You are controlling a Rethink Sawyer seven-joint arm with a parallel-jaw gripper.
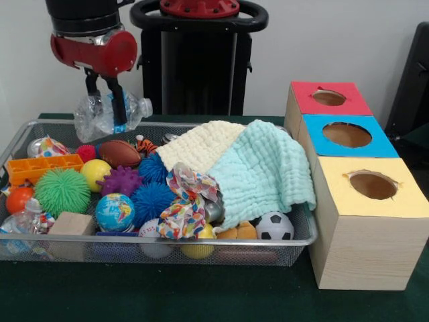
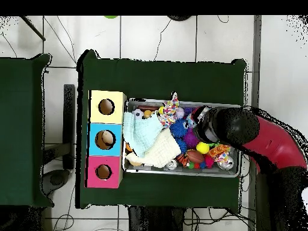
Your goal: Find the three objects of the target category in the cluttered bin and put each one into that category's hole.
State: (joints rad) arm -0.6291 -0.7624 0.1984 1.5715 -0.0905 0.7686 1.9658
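Gripping 1 clear plastic bottle point(image 1: 107, 113) | end effector point(image 1: 108, 100) closed around it | 3 boxes point(image 1: 365, 218)

Red arm point(image 2: 264, 141) over bin point(image 2: 180, 170); three boxes point(image 2: 105, 139) beside bin.

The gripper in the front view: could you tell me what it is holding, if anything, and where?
The gripper holds a clear plastic bottle above the bin, fingers clamped around its middle.

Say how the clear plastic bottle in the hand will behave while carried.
Probably light and crushable: the clear plastic bottle looks wrinkled, already dented where the hand pinches it. It may slip or swing, since it hangs sideways above the bin.
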